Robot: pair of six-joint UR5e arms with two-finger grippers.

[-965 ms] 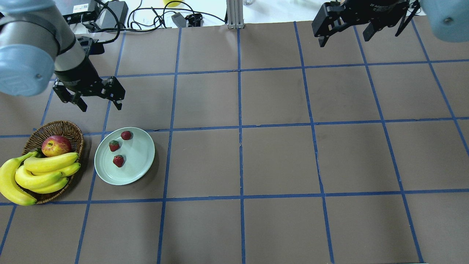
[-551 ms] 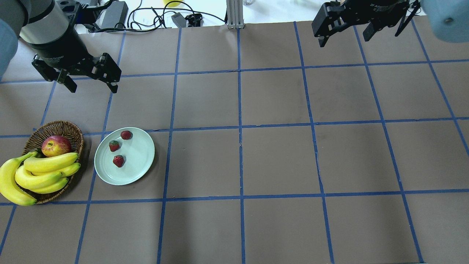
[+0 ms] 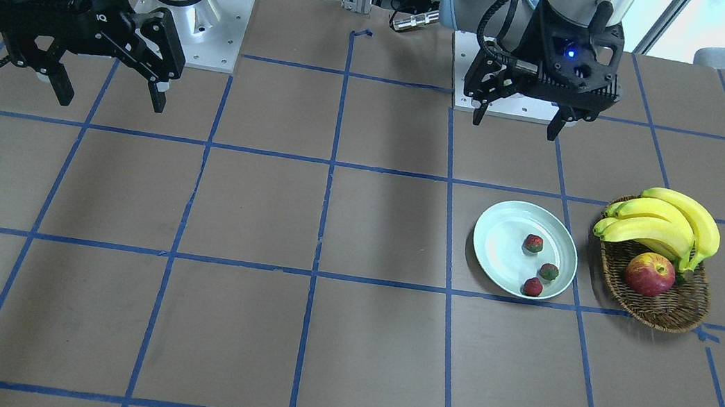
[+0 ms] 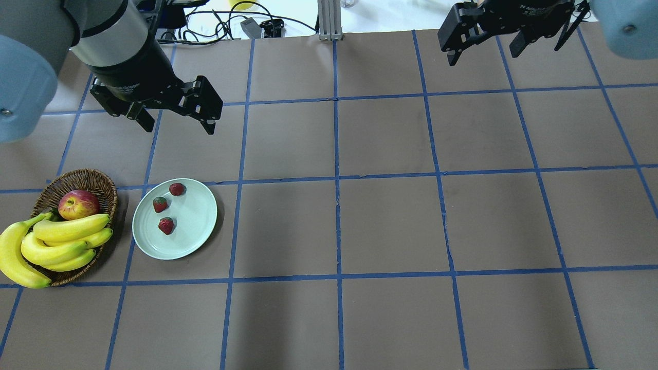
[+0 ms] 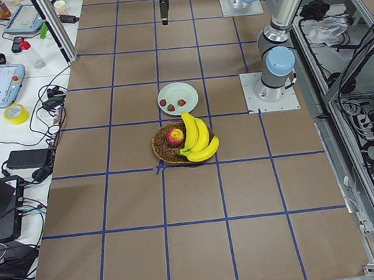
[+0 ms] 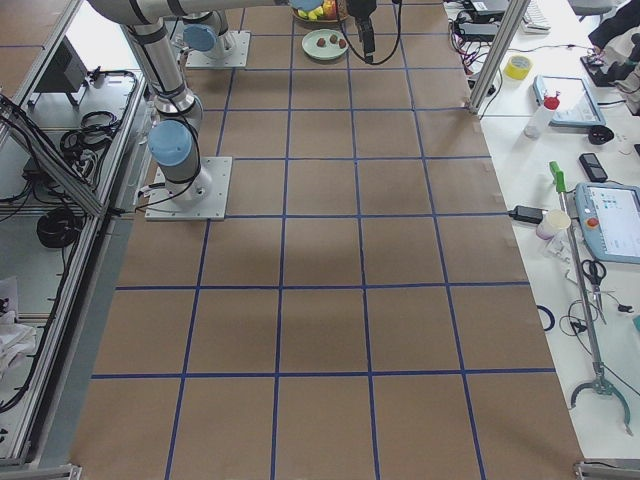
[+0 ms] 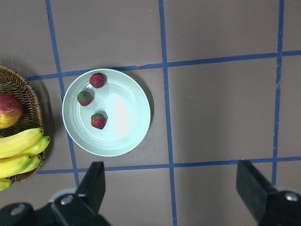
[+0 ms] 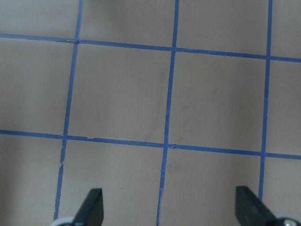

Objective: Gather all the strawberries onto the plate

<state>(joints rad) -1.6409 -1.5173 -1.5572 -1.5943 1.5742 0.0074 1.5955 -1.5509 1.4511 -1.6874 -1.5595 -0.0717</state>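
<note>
Black two-finger left gripper (image 4: 177, 125), jaws spread and empty, hangs high, clear of the round pale mint-green plate (image 4: 198, 226) holding three small red strawberries (image 4: 165, 225); right gripper (image 4: 483, 57), also spread, hovers far off, its arm cropped overhead.

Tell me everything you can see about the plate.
The plate is round, shallow and pale mint-green, with a raised rim and a smooth, slightly glossy look. It lies flat on the brown table, beside the wicker basket, with a gap between them. Three strawberries rest on it, apart from one another and mostly toward the basket side. The rest of its surface is bare.
</note>
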